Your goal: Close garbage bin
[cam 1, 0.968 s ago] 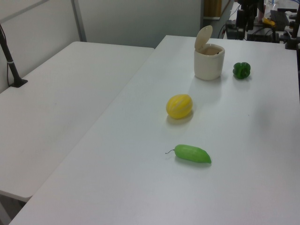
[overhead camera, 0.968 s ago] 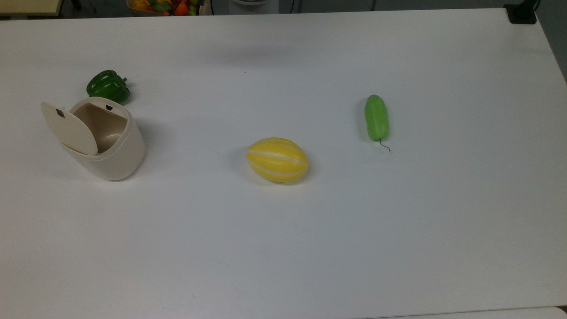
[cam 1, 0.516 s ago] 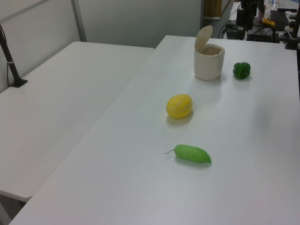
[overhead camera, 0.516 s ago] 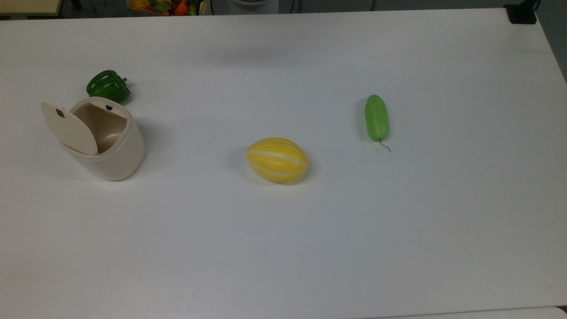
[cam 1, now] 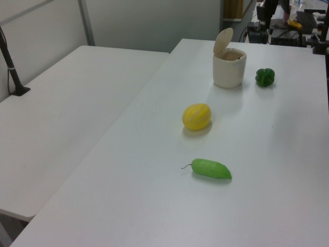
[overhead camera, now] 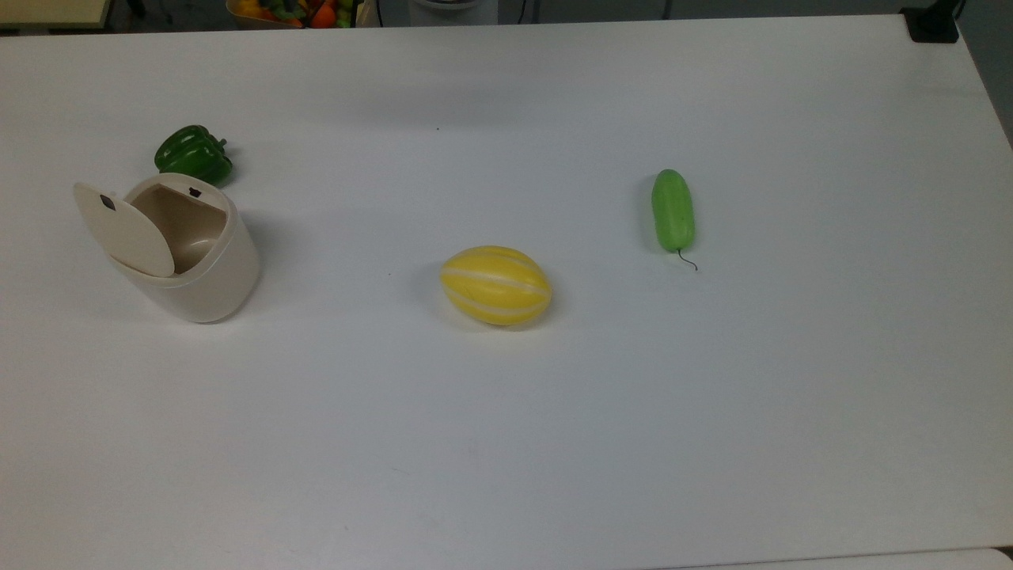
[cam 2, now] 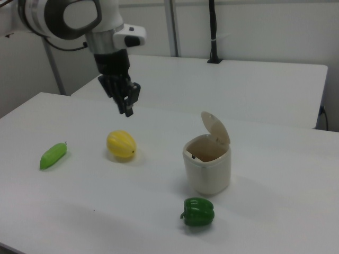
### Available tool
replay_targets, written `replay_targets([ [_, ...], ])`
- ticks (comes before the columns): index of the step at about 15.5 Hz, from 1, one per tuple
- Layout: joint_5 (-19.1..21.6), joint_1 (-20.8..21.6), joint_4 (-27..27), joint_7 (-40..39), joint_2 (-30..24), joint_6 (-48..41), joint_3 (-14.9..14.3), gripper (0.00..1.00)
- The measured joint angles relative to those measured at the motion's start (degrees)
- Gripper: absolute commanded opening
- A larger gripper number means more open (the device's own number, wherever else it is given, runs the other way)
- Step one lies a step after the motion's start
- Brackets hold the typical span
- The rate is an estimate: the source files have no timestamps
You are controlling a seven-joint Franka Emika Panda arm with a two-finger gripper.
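A glossy dark-green bell pepper (overhead camera: 194,154), a yellow white-striped oval melon (overhead camera: 495,285) and a light-green cucumber (overhead camera: 673,210) are spread across a white table (overhead camera: 554,443).

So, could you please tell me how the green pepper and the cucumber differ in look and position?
The green pepper is dark green, squat and lobed; the cucumber is pale green, long and smooth, with a thin stem. The pepper sits beside the open garbage bin; the cucumber lies alone, well apart. Both rest on the white table.
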Motion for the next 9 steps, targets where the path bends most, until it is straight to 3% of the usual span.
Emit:
replay_targets([
  [4, 1.0, -1.8, 4.5, 0.0, 3.2, 2.7, -0.9, 0.15],
  [9, 3.8, -5.4, 6.4, 2.6, 4.7, 13.3, -1.0, 0.15],
])
